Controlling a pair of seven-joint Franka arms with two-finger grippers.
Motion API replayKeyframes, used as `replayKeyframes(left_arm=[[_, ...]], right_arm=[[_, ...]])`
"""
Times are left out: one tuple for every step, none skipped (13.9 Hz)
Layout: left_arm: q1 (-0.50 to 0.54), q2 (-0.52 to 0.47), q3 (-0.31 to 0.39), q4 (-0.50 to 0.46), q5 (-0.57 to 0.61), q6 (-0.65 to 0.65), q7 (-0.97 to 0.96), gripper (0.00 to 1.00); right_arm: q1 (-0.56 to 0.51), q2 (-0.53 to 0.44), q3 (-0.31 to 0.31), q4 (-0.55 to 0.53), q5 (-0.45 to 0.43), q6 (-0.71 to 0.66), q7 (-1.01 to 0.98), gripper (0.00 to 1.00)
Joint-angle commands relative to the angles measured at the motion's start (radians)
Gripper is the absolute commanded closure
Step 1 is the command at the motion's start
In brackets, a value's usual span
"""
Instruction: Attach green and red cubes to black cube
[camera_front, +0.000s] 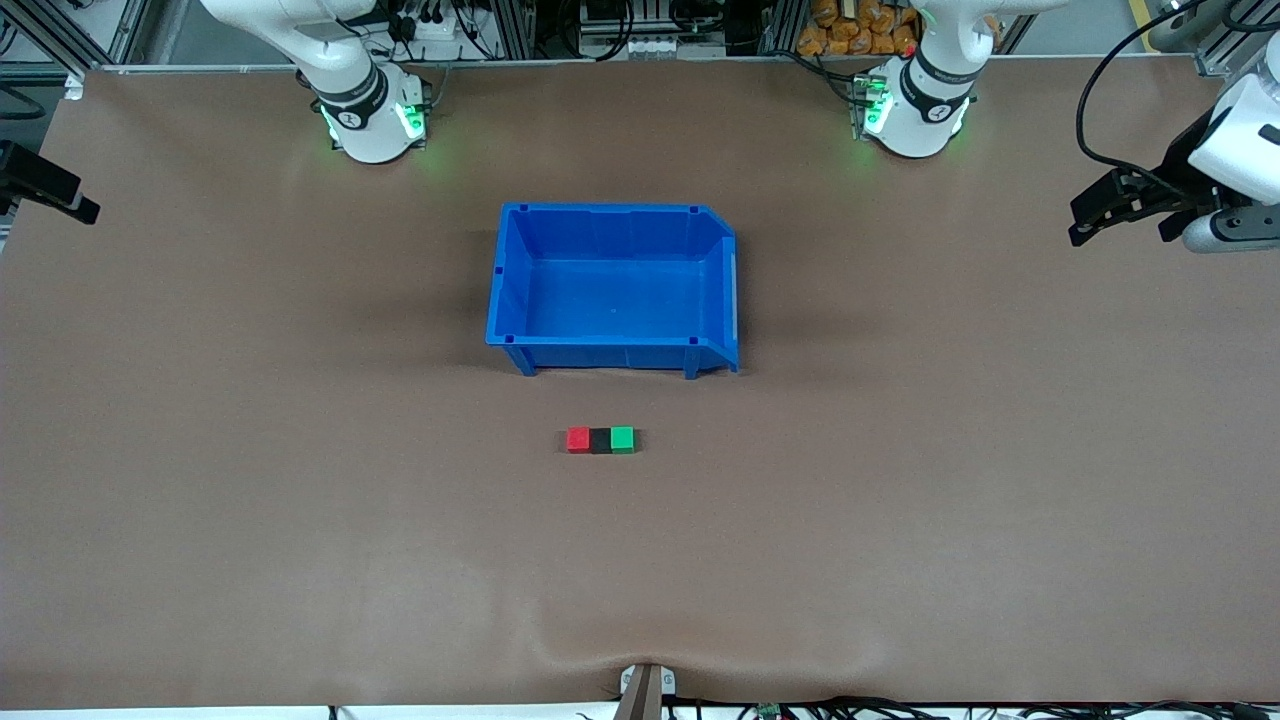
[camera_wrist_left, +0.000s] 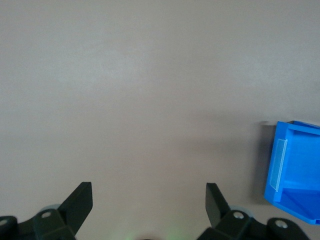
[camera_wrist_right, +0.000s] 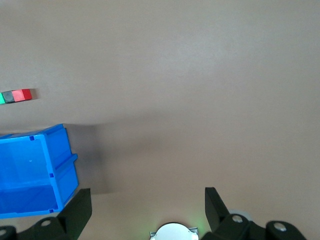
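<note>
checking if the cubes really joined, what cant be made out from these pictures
- Front view: the red cube, black cube and green cube lie in a row, too small to tell attached from merely touching.
- Right wrist view: the green cube is cut off by the edge.
- Front view: the right gripper is mostly out of frame.
- Left wrist view: cubes absent; blue bin cropped.

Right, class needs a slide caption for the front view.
Red cube, black cube, green cube joined beside blue bin.

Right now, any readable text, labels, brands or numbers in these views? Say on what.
None readable.
Round marks on the white arm bases: too small to read.
Clear label holder on the blue plastic bin: blank.
Red cube, black cube, green cube: unmarked.
</note>
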Motion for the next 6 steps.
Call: replayKeyframes(left_arm=[[0.005,0.016,-0.004,0.044,-0.031,-0.001,0.009,0.00],[0.005,0.021,-0.004,0.059,-0.034,-0.015,0.009,0.00],[0.005,0.030,-0.003,0.070,-0.037,-0.030,0.010,0.00],[0.007,0.034,-0.003,0.079,-0.051,-0.039,0.009,0.00],[0.004,0.034,-0.003,0.080,-0.054,-0.041,0.007,0.00],[0.004,0.034,-0.003,0.079,-0.054,-0.042,0.007,0.00]], right_arm=[[0.011,-0.003,0.004,0.007,-0.022,-0.004,-0.003,0.00],[0.007,-0.003,0.003,0.005,-0.024,-0.004,-0.009,0.00],[0.001,-0.003,0.001,0.005,-0.025,-0.001,-0.012,0.00],[0.000,-0.003,0.000,0.004,-0.028,-0.001,-0.014,0.00],[0.003,-0.003,0.001,0.004,-0.045,0.003,-0.017,0.00],[0.010,-0.003,0.003,0.004,-0.066,0.004,-0.015,0.00]])
